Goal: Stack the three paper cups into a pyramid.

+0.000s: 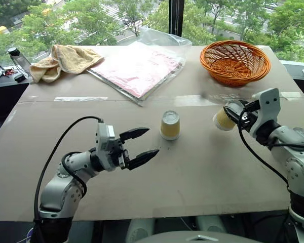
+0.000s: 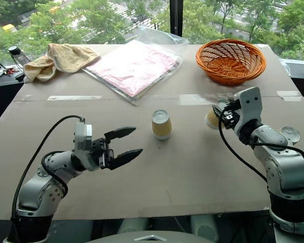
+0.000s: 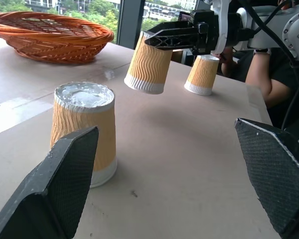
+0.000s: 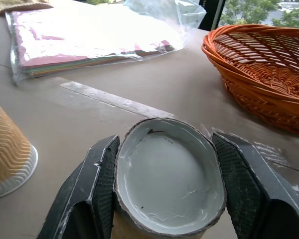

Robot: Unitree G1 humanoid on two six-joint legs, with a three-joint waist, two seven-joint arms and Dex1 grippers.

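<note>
Paper is the material that matters most here, thin and light. At the upper left of the head view lies a tan towel, and next to it a clear bag of pink sheets. Lower left, the left gripper hangs over the cardboard tabletop with its jaws spread wide and nothing between them. Just to the right of it, near the middle of the frame, one paper cup stands upside down on its rim. Further right, the right gripper is clenched on a second cup and carries it above the table; the right wrist view shows its base still round between the fingers. A third cup stands on the table behind the lifted one in the left wrist view. An orange basket sits in the upper right. I judge that these cups weigh almost nothing and crush easily, so a gentle hold on the side wall near the stiffer base is best, and a small push would tip them.
</note>
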